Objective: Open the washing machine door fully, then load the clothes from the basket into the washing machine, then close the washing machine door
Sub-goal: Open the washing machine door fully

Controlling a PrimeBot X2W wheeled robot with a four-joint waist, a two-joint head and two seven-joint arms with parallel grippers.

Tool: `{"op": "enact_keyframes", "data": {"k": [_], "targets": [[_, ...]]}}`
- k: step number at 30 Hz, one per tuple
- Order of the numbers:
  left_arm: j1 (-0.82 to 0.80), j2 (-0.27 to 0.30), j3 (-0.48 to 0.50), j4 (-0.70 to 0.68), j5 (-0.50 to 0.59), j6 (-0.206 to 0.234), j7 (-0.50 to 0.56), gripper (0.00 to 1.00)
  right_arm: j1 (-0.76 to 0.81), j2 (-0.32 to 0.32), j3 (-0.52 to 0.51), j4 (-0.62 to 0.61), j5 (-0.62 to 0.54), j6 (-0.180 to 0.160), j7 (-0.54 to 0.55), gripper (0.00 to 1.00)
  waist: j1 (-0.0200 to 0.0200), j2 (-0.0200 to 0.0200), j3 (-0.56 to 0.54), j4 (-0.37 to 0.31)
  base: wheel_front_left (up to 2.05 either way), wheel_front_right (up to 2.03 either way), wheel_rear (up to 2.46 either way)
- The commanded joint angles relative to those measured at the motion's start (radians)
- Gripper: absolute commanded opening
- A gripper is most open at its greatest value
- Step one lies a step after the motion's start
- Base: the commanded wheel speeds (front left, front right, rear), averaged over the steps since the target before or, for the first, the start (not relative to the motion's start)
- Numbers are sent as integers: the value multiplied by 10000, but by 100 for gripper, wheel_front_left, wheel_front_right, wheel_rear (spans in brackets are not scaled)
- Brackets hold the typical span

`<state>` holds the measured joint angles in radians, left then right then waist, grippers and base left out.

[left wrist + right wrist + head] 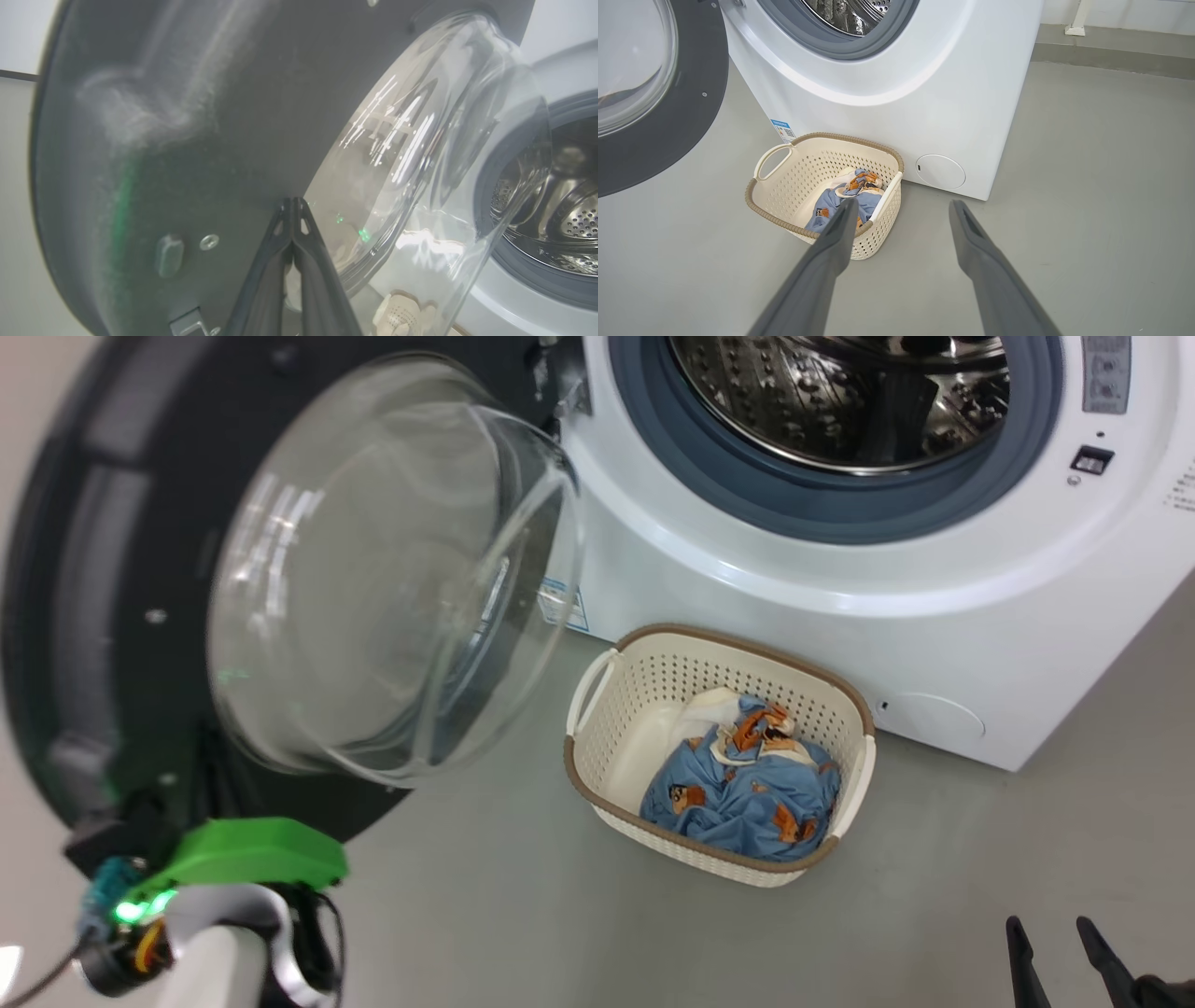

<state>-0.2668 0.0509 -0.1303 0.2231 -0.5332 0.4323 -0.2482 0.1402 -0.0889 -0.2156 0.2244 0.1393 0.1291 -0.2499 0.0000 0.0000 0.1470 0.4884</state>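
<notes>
The washing machine door stands swung open at the left, its black inner face and clear glass bowl toward me. My left gripper is shut with nothing in it, its tips right at the door's dark inner face beside the glass. The white washing machine shows its steel drum. Before it on the floor sits the cream basket holding the blue printed clothes. My right gripper is open, above the floor to the right of the basket.
Grey floor spreads around the basket. The left arm's green wrist cover sits under the door's lower edge. A round service flap is low on the machine. A wall base runs behind, at the right.
</notes>
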Motion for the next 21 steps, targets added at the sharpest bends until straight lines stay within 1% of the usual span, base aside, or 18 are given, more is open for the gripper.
{"op": "enact_keyframes", "data": {"k": [1, 5, 10, 15, 16, 21], "targets": [[-528, 299, 820, -36, 246, -48, -132, 0, -376, -231, 294, -235, 125, 16, -118, 100, 0, 0, 290, -290, 0, 0, 0], [-937, 199, 1943, 398, 737, -402, -133, 0, -492, -388, 342, -224, 202, 16, -118, 100, 0, 0, 509, -501, 0, 0, 0], [-1472, 124, 3015, 1180, 1287, -824, -134, 0, -572, -439, 382, -157, 237, 16, -118, 100, 0, 0, 576, -668, 0, 0, 0], [-1944, 114, 3818, 2053, 1870, -1114, -134, 0, -596, -372, 423, -5, 255, 16, -118, 100, 0, 0, 416, -807, 0, 0, 0], [-1944, 114, 3818, 2053, 1870, -1114, -134, 0, -596, -372, 423, -5, 255, 16, -118, 100, 0, 0, 416, -807, 0, 0, 0], [-2262, 142, 4427, 2623, 2349, -1457, -135, 0, -631, -260, 447, 122, 260, 16, -118, 100, 0, 0, 250, -912, 0, 0, 0]]}}
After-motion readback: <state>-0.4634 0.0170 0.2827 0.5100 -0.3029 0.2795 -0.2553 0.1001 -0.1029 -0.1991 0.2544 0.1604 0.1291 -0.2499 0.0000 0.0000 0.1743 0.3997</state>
